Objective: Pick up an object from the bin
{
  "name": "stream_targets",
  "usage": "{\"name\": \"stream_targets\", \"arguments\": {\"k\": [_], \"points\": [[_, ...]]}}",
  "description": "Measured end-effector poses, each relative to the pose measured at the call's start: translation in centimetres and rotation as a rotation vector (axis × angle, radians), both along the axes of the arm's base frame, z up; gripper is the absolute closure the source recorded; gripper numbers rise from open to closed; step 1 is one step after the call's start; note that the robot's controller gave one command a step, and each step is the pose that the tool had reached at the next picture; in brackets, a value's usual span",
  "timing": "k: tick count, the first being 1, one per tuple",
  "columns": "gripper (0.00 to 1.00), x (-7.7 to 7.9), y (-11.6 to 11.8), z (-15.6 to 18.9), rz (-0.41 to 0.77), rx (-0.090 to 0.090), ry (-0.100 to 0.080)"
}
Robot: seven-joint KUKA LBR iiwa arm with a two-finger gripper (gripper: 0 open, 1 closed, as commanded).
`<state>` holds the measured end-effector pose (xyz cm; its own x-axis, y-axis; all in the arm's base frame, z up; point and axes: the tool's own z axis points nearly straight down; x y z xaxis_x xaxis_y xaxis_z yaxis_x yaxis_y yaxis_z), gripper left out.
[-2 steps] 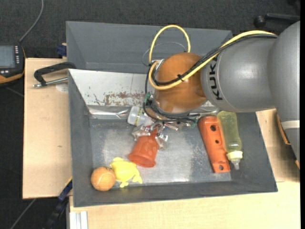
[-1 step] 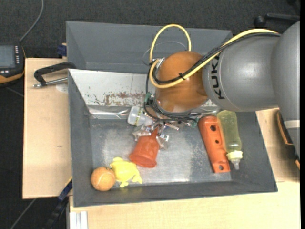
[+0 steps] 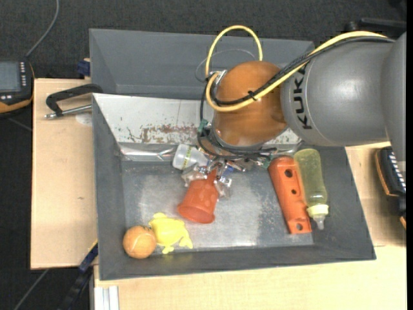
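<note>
We saw the gripper (image 3: 215,172) right at the upper end of a red cup (image 3: 199,205) lying on its side mid-floor in the bin (image 3: 107,192); spread or pinching, we could not tell.

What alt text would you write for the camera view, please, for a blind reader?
The gripper hangs over the upper end of a red plastic cup mid-bin. An orange ball and yellow toy lie at lower left; an orange holed block and yellow-green bottle at right.
</note>
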<state>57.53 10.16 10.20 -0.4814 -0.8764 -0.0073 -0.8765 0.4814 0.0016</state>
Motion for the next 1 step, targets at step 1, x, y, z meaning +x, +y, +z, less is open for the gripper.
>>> {"name": "stream_targets", "arguments": {"k": [1], "points": [[1.00, 0.15, 0.05, 3.12, -0.001, 0.001, -0.005]]}}
